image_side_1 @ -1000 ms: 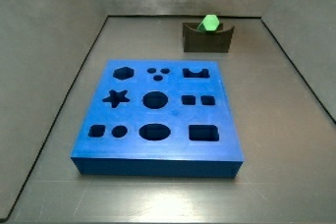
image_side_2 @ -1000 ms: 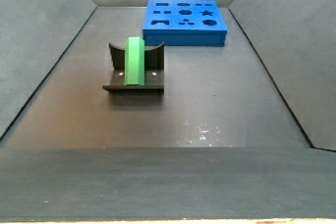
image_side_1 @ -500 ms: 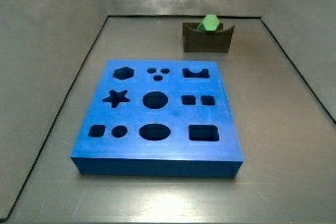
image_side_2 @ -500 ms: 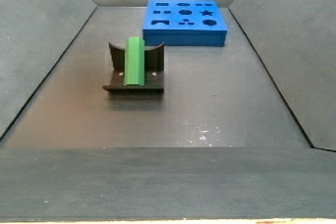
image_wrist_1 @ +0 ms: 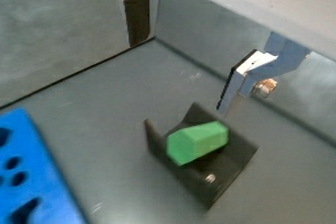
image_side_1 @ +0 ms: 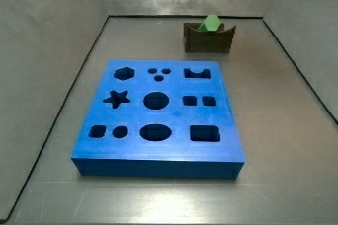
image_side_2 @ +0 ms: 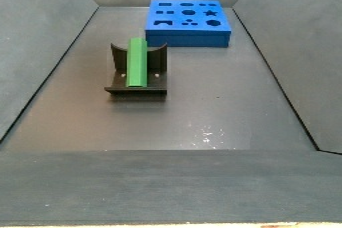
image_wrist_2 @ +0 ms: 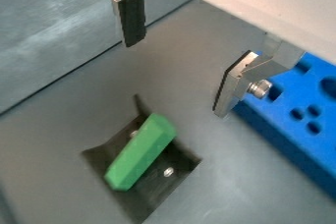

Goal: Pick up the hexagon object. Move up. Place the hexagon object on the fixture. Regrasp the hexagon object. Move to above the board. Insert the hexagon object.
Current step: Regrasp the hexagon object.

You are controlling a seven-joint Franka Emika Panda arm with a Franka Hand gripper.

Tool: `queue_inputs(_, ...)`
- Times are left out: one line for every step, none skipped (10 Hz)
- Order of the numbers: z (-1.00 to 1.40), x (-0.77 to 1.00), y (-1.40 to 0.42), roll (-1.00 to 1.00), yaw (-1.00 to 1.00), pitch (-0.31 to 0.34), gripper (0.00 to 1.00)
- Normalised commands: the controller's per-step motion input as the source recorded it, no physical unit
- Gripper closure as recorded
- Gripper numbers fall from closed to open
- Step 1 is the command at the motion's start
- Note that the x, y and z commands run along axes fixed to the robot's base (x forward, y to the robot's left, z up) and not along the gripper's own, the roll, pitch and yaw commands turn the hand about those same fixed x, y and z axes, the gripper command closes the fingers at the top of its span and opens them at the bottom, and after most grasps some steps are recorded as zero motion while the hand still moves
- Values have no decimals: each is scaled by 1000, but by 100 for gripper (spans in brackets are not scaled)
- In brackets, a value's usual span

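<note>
smooth matt green plastic on the hexagon object [image_wrist_2: 140, 150], lying in the dull dark fixture [image_wrist_2: 155, 172]; above it, open gripper [image_wrist_2: 180, 48] with brushed silver metal fingers [image_wrist_2: 238, 81]; matt blue board [image_side_2: 189, 23].

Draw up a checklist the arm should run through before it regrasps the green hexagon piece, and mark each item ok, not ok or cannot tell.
1. Hexagon object lies in the fixture notch: ok.
2. Gripper is open, nothing between the fingers: ok.
3. Gripper is above the fixture, apart from the hexagon object in both wrist views: ok.
4. Fingers straddle the piece squarely: cannot tell.
5. Board cut-outs are free: ok.
6. Fixture stands apart from the board: ok.
</note>
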Motion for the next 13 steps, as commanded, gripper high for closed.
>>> queue_inputs(5, -21, -19, 1000, 18, 2, 0)
queue_inputs(8, -12, -23, 1000, 19, 7, 0)
queue_inputs(8, 0, -23, 1000, 21, 12, 0)
queue_inputs(1, 21, -26, 1000, 24, 22, 0)
queue_inputs(-3, 28, -28, 1000, 26, 29, 0)
queue_inputs(-9, 46, -28, 1000, 32, 43, 0)
queue_inputs(-8, 58, -33, 1000, 37, 57, 0)
queue_inputs(-12, 72, -33, 1000, 44, 76, 0)
queue_inputs(-16, 90, -38, 1000, 61, 109, 0)
queue_inputs(-13, 99, -41, 1000, 80, 140, 0)
queue_inputs(-17, 101, -45, 1000, 110, 172, 0)
queue_inputs(-21, 102, -46, 759, 136, 164, 0)
queue_inputs(-19, 103, -47, 571, 158, 150, 0)
